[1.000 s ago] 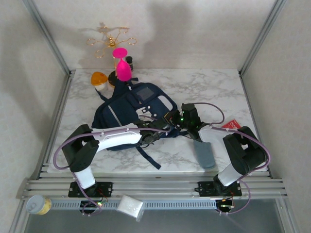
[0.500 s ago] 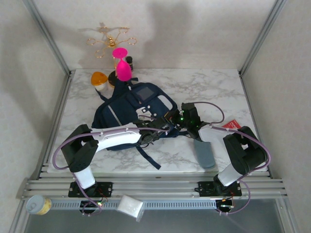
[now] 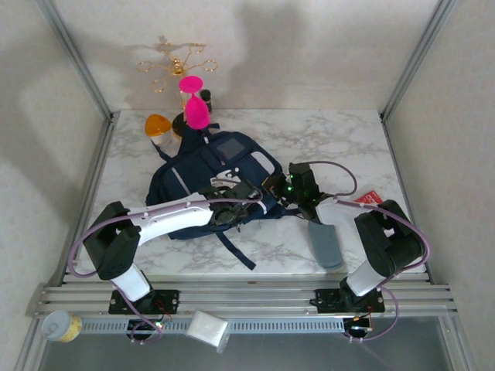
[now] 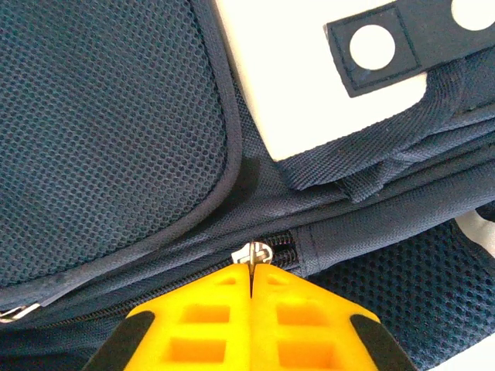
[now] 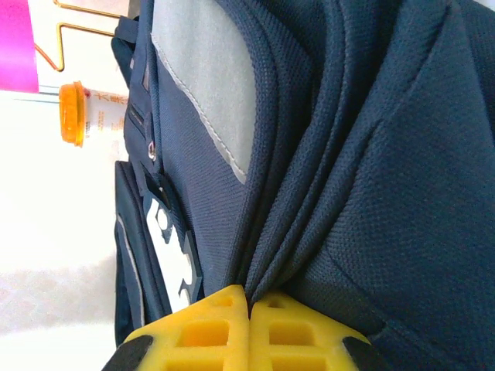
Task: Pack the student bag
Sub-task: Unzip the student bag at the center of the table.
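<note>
Left claw (image 4: 251,272) is clenching on the small silver zipper pull (image 4: 254,252), right claw (image 5: 249,297) pinching the large navy-blue fabric backpack (image 3: 203,174) lying mid-desk toward the far edge; opening it likely needs a steady pull along the zip.

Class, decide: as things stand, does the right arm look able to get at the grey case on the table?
Probably not yet: the right gripper is shut on a fold of the student bag. The grey case itself lies uncovered near that arm.

Navy student bag (image 3: 193,170) — grey patch; white-grey marbled table (image 3: 332,139).
</note>
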